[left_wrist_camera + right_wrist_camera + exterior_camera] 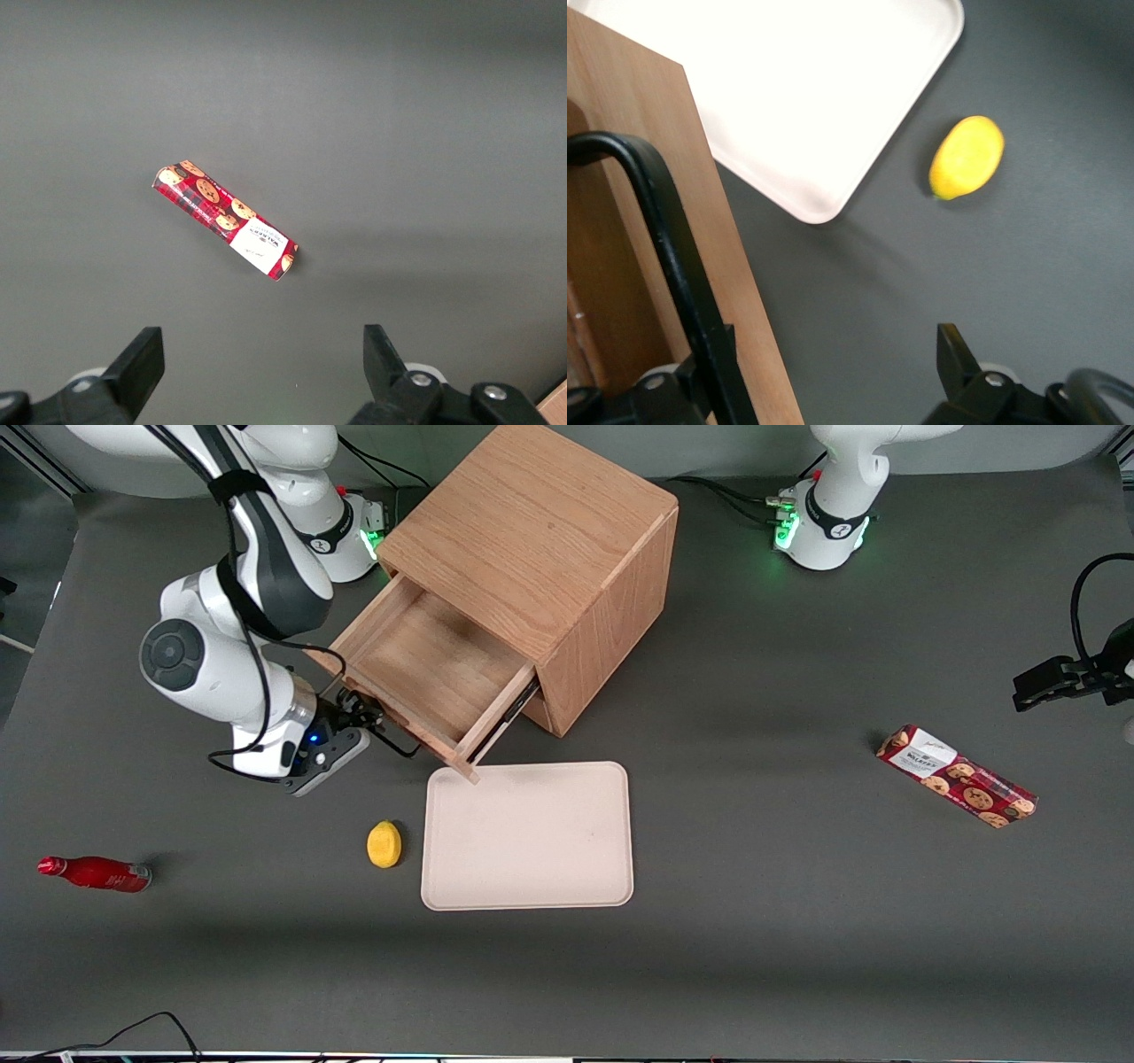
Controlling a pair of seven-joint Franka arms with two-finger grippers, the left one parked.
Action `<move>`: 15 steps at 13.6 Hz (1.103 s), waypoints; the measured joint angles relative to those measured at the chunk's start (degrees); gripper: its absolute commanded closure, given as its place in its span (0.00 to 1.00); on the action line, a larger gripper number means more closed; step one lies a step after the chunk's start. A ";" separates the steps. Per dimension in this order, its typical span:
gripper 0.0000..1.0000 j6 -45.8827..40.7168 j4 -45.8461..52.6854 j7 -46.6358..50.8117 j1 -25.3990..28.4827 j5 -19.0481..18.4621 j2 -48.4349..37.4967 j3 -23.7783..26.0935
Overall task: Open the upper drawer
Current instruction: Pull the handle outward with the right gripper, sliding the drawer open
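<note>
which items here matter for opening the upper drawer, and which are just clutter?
Job:
- upper drawer, pulled well out of the cabinet
- its black bar handle
- gripper, in front of the drawer, fingers open

Lying about:
- beige tray
- lemon
- red bottle
- cookie box, toward the parked arm's end

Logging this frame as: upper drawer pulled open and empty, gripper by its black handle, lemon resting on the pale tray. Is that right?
Not quite. The lemon lies on the table beside the tray, apart from it, as the front view shows. The rest holds: the upper drawer is pulled open and empty, and the gripper is by its black handle.
</note>
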 measured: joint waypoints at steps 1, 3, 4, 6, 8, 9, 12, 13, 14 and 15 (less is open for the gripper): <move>0.00 0.00 0.62 -0.01 -0.08 -0.20 0.38 -0.52; 0.00 0.01 1.65 -0.03 -0.32 -0.60 0.97 -1.43; 0.00 0.01 2.18 -0.05 -0.44 -1.08 1.25 -1.94; 0.00 0.05 3.02 -0.07 -0.90 -1.79 1.80 -2.38; 0.00 0.08 4.04 -0.10 -1.13 -2.05 2.71 -2.73; 0.00 0.08 4.50 -0.14 -1.23 -2.11 3.13 -2.80; 0.00 0.08 5.59 -0.26 -1.41 -2.26 3.97 -2.89; 0.00 0.08 5.75 -0.30 -1.42 -2.30 4.09 -2.91; 0.00 0.08 5.78 -0.32 -1.42 -2.31 4.14 -2.92; 0.00 0.07 5.81 -0.33 -1.42 -2.32 4.14 -2.92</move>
